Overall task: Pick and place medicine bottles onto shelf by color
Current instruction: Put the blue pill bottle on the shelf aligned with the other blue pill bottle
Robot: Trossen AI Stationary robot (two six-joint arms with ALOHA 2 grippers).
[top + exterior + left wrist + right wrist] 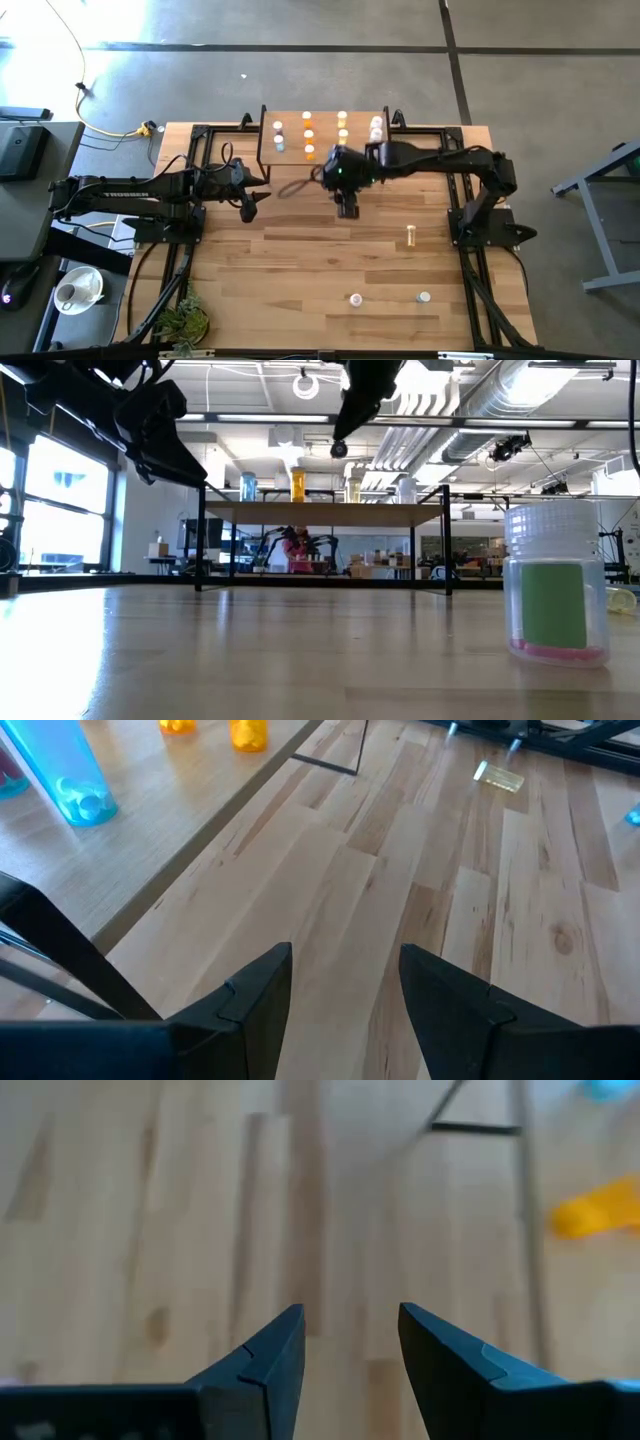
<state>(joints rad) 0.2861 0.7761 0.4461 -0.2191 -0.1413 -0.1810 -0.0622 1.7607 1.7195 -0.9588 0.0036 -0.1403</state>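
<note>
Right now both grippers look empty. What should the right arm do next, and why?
Probably swing the right gripper, open and empty just off the shelf, toward the yellowish bottle lying on the table. It is the nearest loose bottle on that side. The left gripper waits open.

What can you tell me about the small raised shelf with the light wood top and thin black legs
The small raised shelf stands at the table's far edge, centred between the two arms. Its rectangular top looks like light wood, carried on thin black metal legs with open space beneath. About ten tiny bottles stand on it in columns: blue-grey, orange, yellow, pinkish-white. The right gripper hovers just in front, not touching it.
</note>
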